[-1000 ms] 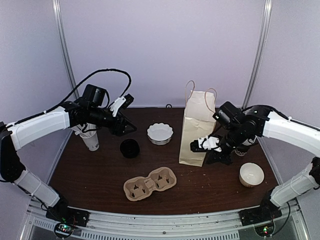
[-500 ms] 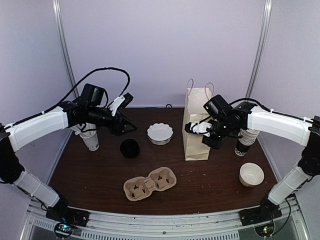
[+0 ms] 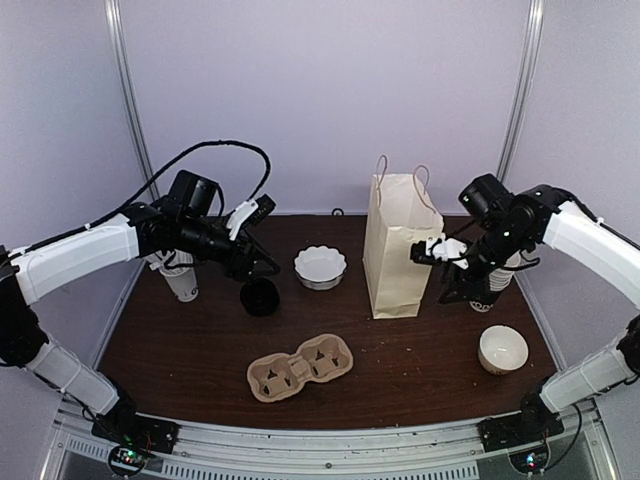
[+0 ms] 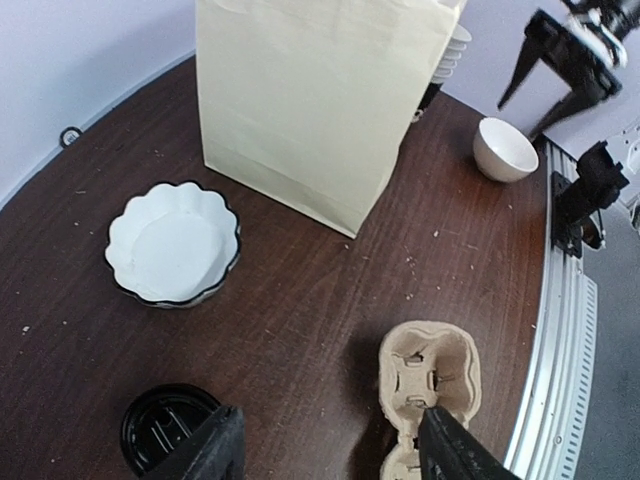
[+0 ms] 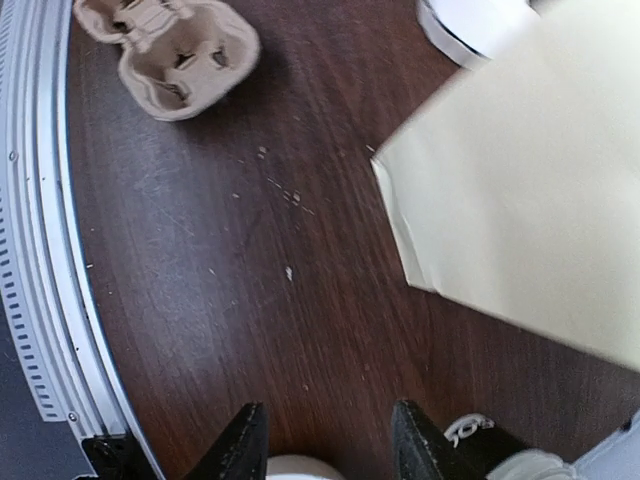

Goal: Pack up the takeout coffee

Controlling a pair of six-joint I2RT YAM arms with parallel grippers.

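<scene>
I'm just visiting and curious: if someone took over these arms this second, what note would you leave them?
Left hand: open, empty, hovering by the black lids.
Right hand: open, empty, beside the paper bag.
Coffee cups: stacked, unlidded, on the table, right of the bag; cup carrier empty.
Done: bag stands upright.
To do: grasp the coffee and pack it.
</scene>
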